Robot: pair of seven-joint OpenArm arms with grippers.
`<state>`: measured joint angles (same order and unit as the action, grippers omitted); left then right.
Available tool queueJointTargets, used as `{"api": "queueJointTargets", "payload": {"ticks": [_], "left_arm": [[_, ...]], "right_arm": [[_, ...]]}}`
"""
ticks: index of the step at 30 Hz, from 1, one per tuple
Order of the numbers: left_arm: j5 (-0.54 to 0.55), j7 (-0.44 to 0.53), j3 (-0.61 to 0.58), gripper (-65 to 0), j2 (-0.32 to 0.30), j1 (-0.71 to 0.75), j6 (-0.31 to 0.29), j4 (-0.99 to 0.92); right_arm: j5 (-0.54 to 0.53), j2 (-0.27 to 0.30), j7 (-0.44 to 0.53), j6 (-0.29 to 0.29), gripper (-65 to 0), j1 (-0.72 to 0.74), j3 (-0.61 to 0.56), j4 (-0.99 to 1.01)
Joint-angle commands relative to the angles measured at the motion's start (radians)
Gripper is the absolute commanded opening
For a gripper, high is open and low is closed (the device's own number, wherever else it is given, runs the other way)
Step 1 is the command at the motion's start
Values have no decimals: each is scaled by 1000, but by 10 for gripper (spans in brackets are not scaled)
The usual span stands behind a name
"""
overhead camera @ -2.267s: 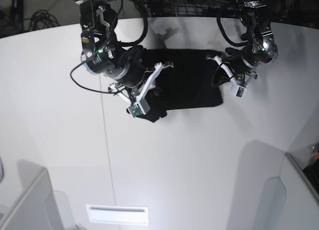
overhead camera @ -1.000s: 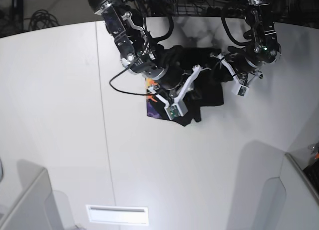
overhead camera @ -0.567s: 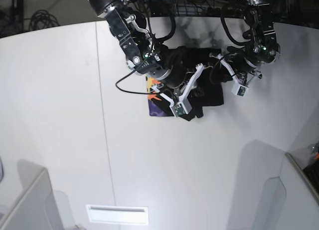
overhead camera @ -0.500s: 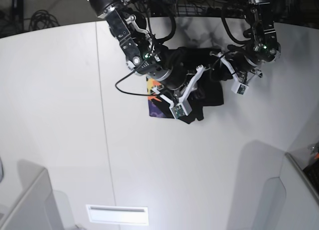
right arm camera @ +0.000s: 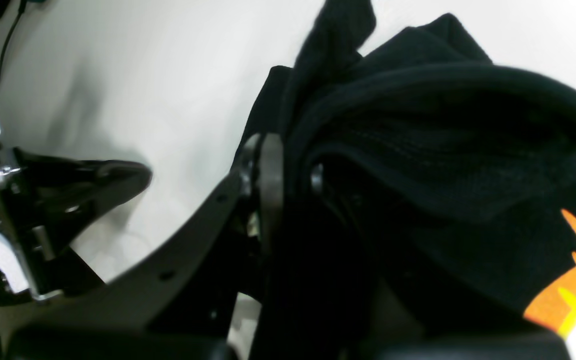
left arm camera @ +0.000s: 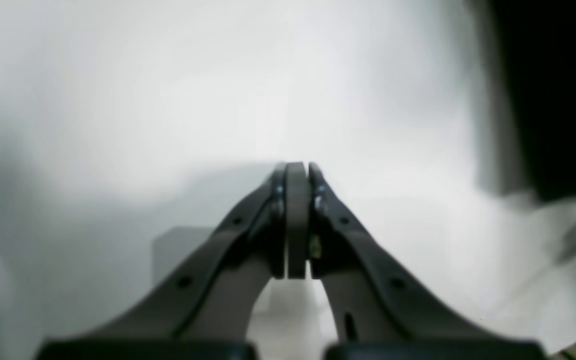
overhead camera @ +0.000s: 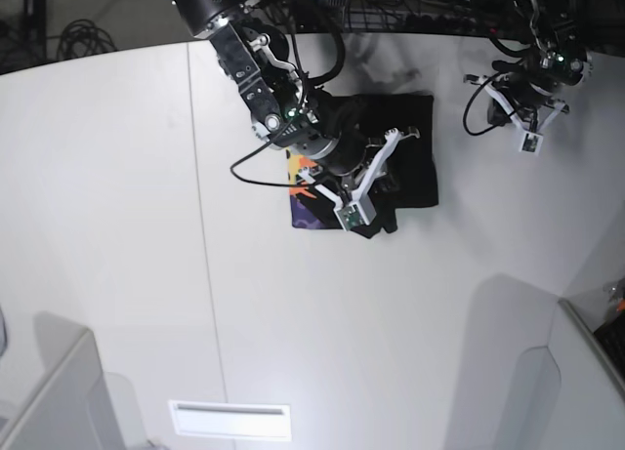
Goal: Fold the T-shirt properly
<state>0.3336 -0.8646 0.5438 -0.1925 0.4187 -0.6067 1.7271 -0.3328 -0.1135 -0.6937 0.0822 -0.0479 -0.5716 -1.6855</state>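
The black T-shirt (overhead camera: 415,147) lies bunched at the far middle of the white table (overhead camera: 322,323). Its orange and purple print (overhead camera: 305,198) shows at the left edge. My right gripper (overhead camera: 379,184) is over the cloth's near edge. It is shut on a thick fold of the T-shirt (right arm camera: 418,120), and the orange print (right arm camera: 568,295) hangs low on the right. My left gripper (overhead camera: 503,97) is off to the right of the shirt, apart from it. In the left wrist view its fingertips (left arm camera: 296,172) are pressed together with nothing between them, over bare table.
A seam (overhead camera: 202,235) runs down the table left of the shirt. A white label (overhead camera: 229,419) lies near the front edge. Grey panels stand at the front left (overhead camera: 54,391) and front right (overhead camera: 576,372). A black and white arm part (right arm camera: 28,220) fills the right wrist view's left edge.
My left arm has pulled away from the shirt's right edge, up and to the right. My right gripper keeps its hold on the fold and has hardly moved.
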Motion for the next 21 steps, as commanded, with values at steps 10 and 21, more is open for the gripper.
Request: {"api": "queueJointTargets", "payload": {"ticks": [10, 21], "left_arm": [[8, 8, 112, -650, -15, 19, -80, 1], [8, 8, 118, -650, -20, 19, -80, 0]], "right_arm": [[-9, -13, 26, 67, -650, 69, -129, 40], [-9, -13, 26, 69, -650, 70, -123, 45]]}}
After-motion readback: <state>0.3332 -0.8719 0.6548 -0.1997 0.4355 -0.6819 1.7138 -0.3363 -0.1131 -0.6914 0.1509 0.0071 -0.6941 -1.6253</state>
